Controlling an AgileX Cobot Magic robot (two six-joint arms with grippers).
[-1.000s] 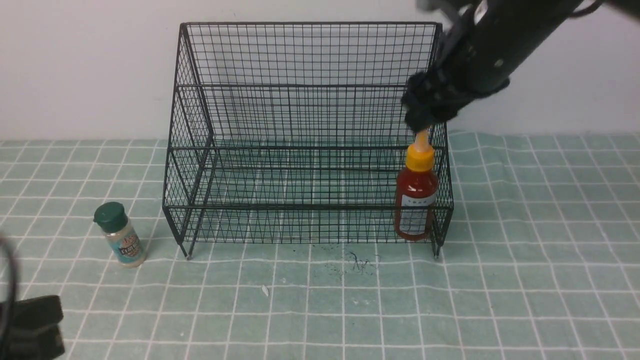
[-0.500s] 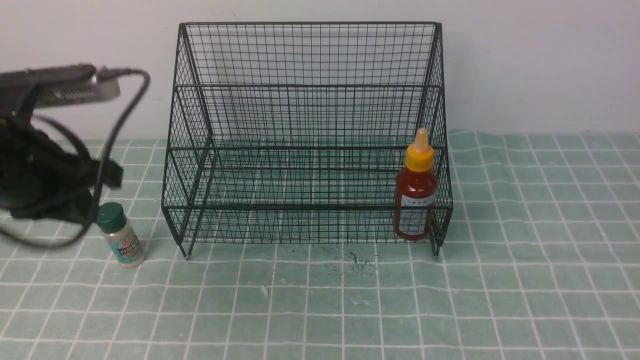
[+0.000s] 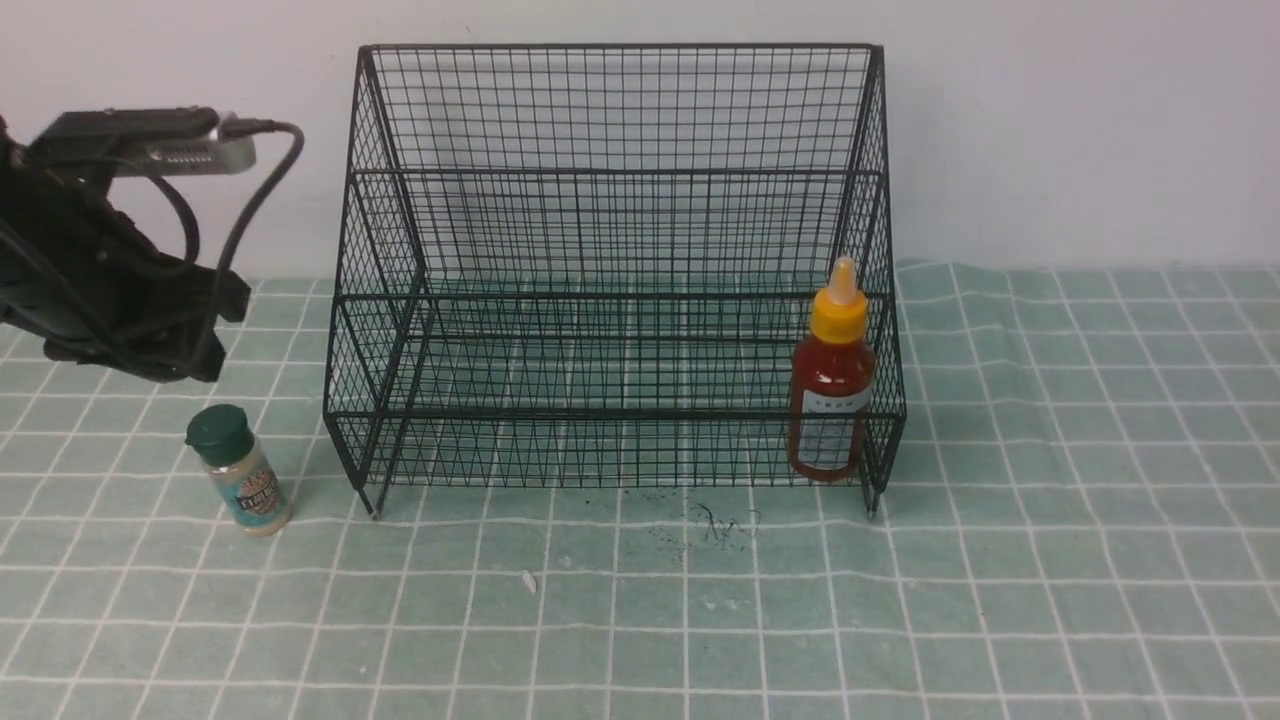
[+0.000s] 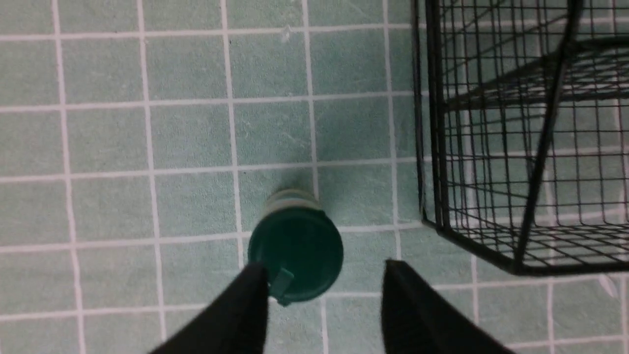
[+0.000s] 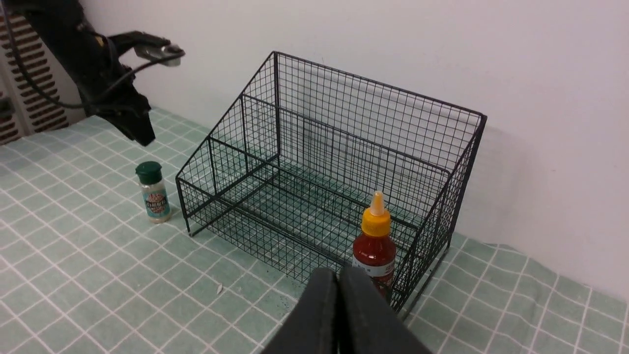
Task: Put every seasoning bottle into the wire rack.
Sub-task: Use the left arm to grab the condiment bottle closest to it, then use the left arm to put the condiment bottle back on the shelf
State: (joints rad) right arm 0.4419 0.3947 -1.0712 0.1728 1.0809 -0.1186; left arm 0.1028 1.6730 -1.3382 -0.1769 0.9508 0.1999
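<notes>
Backdrop: we are seeing a plain pale wall behind a table (image 3: 600,620) covered in green cloth with a white grid.
Wire rack (image 3: 620,414): we are seeing it standing on the table, black mesh, its tall back toward the wall.
Squeeze bottle (image 3: 830,400): it is standing upright inside the rack, near the right end, its yellow cap (image 3: 839,316) uppermost and its white label facing us.
Shaker jar (image 3: 242,470): it is standing on the table outside the rack, near its left side, dark green cap (image 3: 220,434) on top.
Left end effector (image 4: 324,300): we are holding it above the jar, its fingers spread apart, gripping nothing.
Right end effector (image 5: 335,314): we are keeping its fingers pressed together, empty; the front view is not showing it.
</notes>
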